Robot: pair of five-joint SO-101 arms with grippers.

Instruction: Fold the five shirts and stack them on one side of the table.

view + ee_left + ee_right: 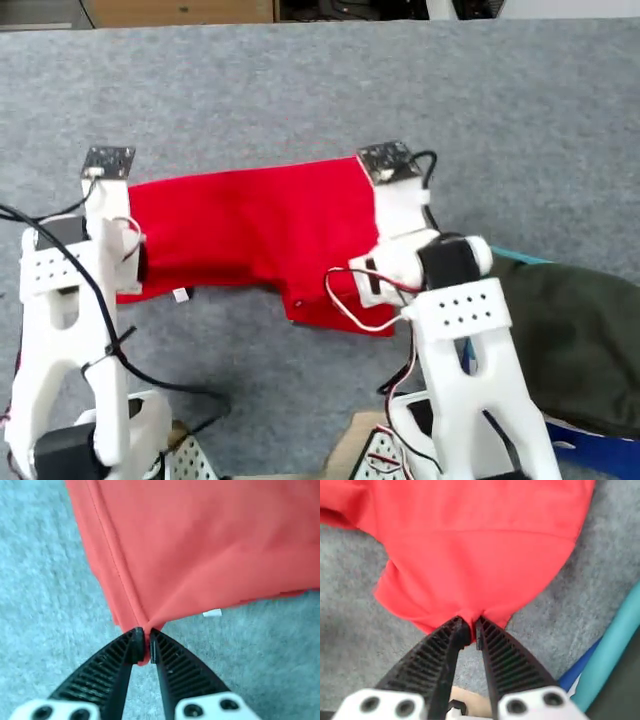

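1. A red shirt [250, 230] lies on the grey table [300, 90]. It is stretched as a long band from one tool to the other, and its layered edges suggest it is already doubled over once.
2. The left tool [144, 647] is narrowed to a tight pinch on one corner of the red shirt, with cloth caught between its tips. A small white tag [212, 613] sits at the shirt's edge just beside it.
3. The right tool [470, 630] is narrowed the same way on the hem at the shirt's other end, with a small bunch of red cloth between its tips.
4. The rest of the shirt lies flat on the table ahead of both tools, away from the arms' bases.
5. Near the right tool, on its outer side, a dark green garment [580, 340] lies in a loose heap. Edges of teal cloth [615, 635] and blue cloth [577, 675] show beside it.
6. Progress looks partial. The red shirt seems mid-fold, with both ends gripped for another fold. The heap does not look neatly stacked, and it is unclear whether its garments are finished or waiting.
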